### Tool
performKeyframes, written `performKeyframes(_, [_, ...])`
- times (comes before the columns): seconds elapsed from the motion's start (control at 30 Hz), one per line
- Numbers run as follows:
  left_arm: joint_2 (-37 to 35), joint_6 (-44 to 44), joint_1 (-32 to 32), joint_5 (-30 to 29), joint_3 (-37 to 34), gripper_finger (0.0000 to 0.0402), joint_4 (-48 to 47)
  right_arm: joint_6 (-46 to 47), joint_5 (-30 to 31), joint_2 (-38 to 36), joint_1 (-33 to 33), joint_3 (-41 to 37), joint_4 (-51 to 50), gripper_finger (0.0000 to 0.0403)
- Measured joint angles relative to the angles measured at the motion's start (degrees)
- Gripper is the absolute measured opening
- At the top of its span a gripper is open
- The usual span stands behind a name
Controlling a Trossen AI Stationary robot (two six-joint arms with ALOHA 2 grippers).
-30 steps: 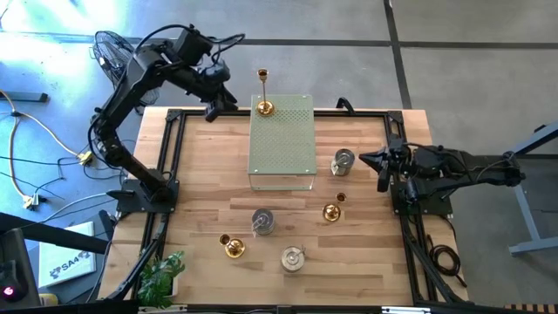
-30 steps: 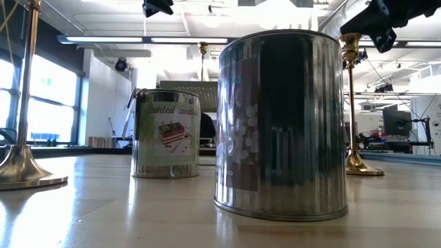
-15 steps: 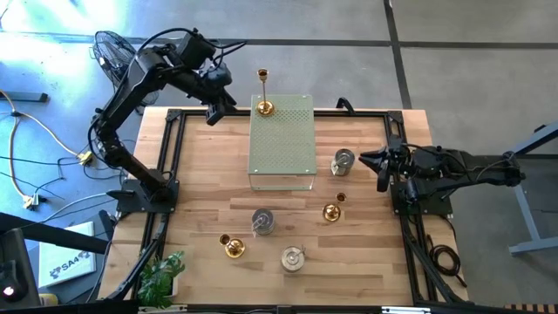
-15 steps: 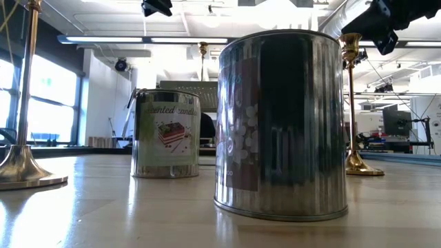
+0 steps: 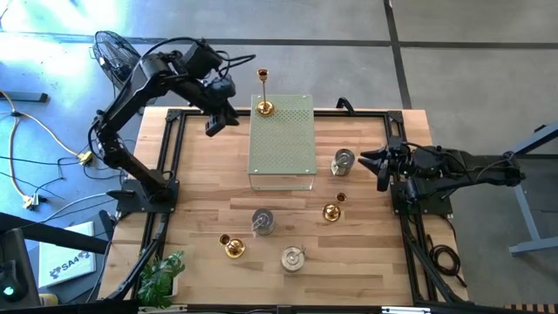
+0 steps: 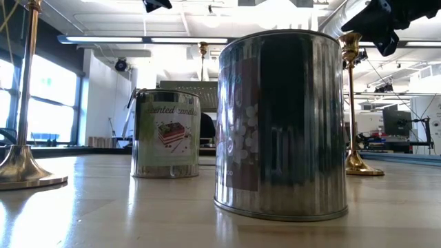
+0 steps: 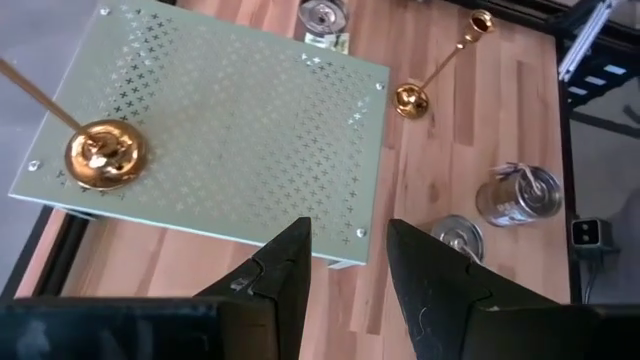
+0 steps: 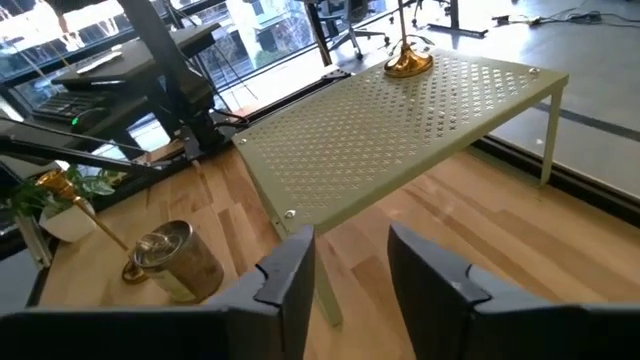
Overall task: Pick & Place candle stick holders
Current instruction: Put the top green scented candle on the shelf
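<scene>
One gold holder point(image 5: 264, 106) stands by its round base on the pale green perforated box point(image 5: 282, 144), at the box's far left corner; its base also shows in the left wrist view point(image 7: 105, 155). Two more gold holders point(image 5: 331, 211) point(image 5: 232, 247) and three silver cylindrical holders point(image 5: 343, 160) point(image 5: 262, 221) point(image 5: 293, 257) stand on the wooden table. My left gripper point(image 5: 214, 122) hovers open and empty above the table just left of the box's far corner; its fingers are apart in its wrist view point(image 7: 345, 280). My right gripper point(image 5: 381, 170) waits open and empty at the table's right edge point(image 8: 350, 280).
Black frame rails point(image 5: 170, 174) run along the table's edges. A small green plant point(image 5: 161, 275) sits at the near left corner. In the low view a silver holder point(image 6: 279, 124) stands close to the camera and blocks the middle of the table.
My left gripper has moved a little toward the table's near edge, staying open. Nothing on the table has moved.
</scene>
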Motion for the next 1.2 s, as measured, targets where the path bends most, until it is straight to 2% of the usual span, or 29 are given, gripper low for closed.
performKeyframes(0.23, [0.0, -1.3, -1.6, -2.0, 0.0, 0.0131, -0.1, 0.9, -2.0, 0.0, 0.0, 0.0, 0.0, 0.0154])
performKeyframes(0.57, [0.0, -2.7, -1.6, -1.7, 0.0, 0.0131, -0.7, 3.0, -8.0, 0.0, 0.0, 0.0, 1.5, 0.0155])
performKeyframes(0.77, [0.0, -4.0, -2.3, -1.9, 0.0, 0.0131, -1.5, 2.5, -8.0, 0.0, 0.0, 0.0, 1.3, 0.0162])
performKeyframes(0.97, [0.0, -4.2, -5.3, -2.3, 0.0, 0.0131, -1.5, 2.2, -9.0, 0.0, 0.0, 0.0, 0.8, 0.0207])
performKeyframes(1.2, [0.0, -5.7, -8.6, -3.3, 0.0, 0.0131, -1.5, 1.0, -9.6, 0.0, 0.0, 0.0, 0.8, 0.029])
